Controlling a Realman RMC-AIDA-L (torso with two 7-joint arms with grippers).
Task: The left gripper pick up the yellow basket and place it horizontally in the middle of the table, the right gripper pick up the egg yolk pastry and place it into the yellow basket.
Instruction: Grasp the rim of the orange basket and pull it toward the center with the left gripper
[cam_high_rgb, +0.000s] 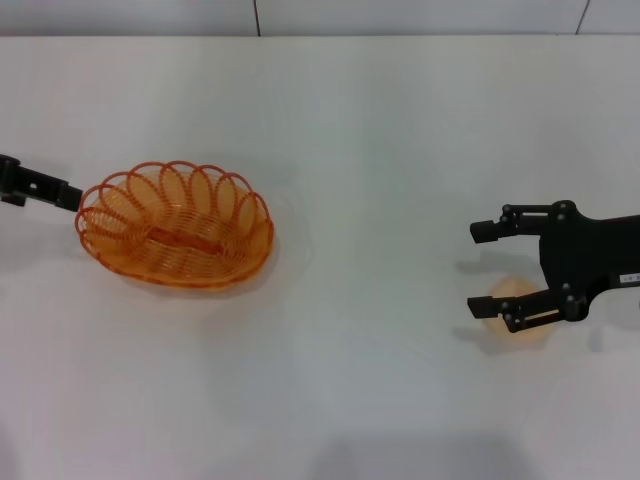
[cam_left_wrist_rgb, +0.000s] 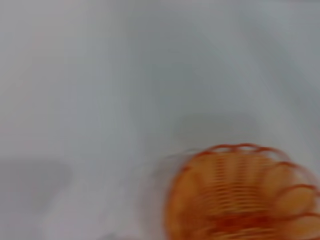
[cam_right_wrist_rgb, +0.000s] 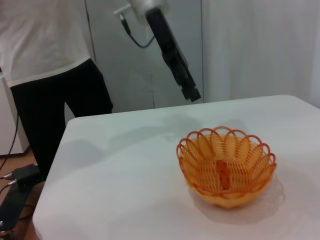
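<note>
- The right gripper (cam_high_rgb: 484, 268) hangs over the right side of the table (cam_high_rgb: 380, 130), its arm reaching in from the right edge of the head view, fingers pointing toward the table's middle.
- Its two fingers stand wide apart and hold nothing.
- The egg yolk pastry (cam_high_rgb: 512, 305) lies on the table under the nearer finger of that gripper, partly hidden by it (whether the finger touches it I cannot tell).
- The yellow basket (cam_high_rgb: 176, 224) sits on the table well apart from the right gripper, off toward the left, open side up with its long axis running across the head view; nothing lies inside it.
- The left gripper (cam_high_rgb: 68, 194) shows only as a black tip at the left edge of the head view, just at the basket's left rim; there it looks close to touching or touching the wire loops.
- In the right wrist view the left arm hangs above the table behind the basket (cam_right_wrist_rgb: 226, 165), its black tip (cam_right_wrist_rgb: 190, 93) clear of the rim (the two views do not settle the contact). Whether its fingers are parted or closed I cannot tell.
- The left wrist view shows part of the basket (cam_left_wrist_rgb: 245, 195) blurred, with bare white table around it.
- A person in a white top and dark trousers (cam_right_wrist_rgb: 52, 75) stands beyond the table's far side in the right wrist view.
</note>
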